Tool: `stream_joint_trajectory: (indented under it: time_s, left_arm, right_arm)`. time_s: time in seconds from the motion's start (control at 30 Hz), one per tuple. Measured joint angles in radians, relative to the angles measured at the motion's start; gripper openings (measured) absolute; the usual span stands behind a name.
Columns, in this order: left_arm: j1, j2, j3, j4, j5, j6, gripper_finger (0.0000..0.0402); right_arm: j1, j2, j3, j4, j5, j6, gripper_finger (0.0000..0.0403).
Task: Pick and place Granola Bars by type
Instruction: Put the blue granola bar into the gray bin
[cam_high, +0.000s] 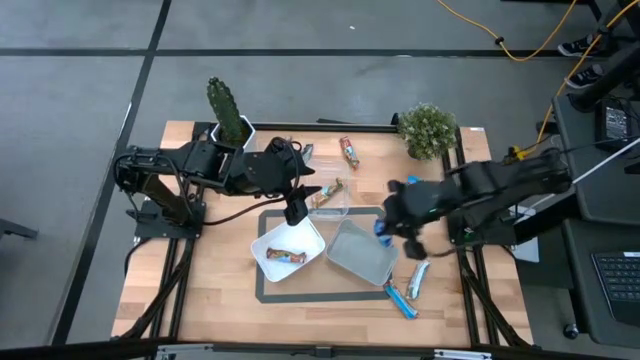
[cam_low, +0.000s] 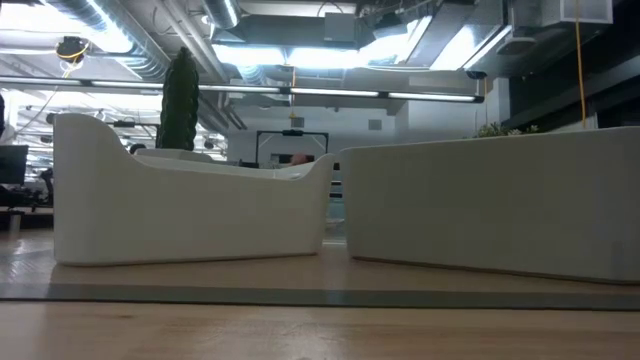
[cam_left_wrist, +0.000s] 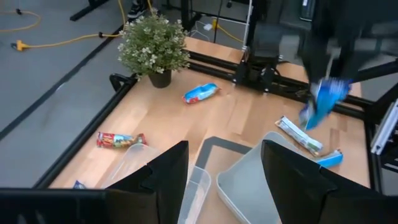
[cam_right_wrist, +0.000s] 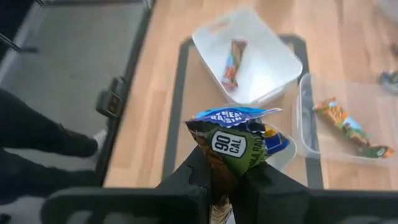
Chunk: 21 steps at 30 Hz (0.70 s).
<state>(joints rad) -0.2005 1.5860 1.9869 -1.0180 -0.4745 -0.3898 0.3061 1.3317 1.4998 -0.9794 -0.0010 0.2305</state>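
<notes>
My right gripper is shut on a blue and green-brown granola bar and hovers over the right rim of the grey tub. My left gripper is open and empty, above the gap between the white tub and the clear tub. One bar lies flat in the white tub, another in the clear tub. Loose bars lie flat on the table: a red one, two blue ones, a white one, a grey one. My right gripper pinches the bar between its two fingers by one end. The rest of the wrapper sticks out past the fingertips, its crimped blue end farthest out. The fingers slant down toward the table. The bar is lifted clear of tubs and table.
A cactus pot stands at the far left and a leafy plant at the far right of the table. In the low view the white tub and grey tub fill the foreground. A dark mat frames the tubs.
</notes>
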Motion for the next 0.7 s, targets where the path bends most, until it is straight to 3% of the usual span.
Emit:
stream_joint_trajectory:
  time_s: [0.4,0.57,0.7]
  left_arm:
    - [-0.014,0.000,0.000,-0.004,-0.005,0.002,0.0194]
    - [-0.032,0.001,0.000,-0.012,0.010,0.004,0.0194]
    - [-0.049,0.001,0.000,-0.014,0.020,0.019,0.0194]
  right_arm:
    - [-0.060,0.245,0.000,-0.005,-0.074,-0.109,0.0032]
    - [-0.069,0.319,-0.002,0.006,-0.070,-0.077,0.0043]
    - [-0.067,0.353,-0.086,0.078,-0.073,-0.039,0.0038]
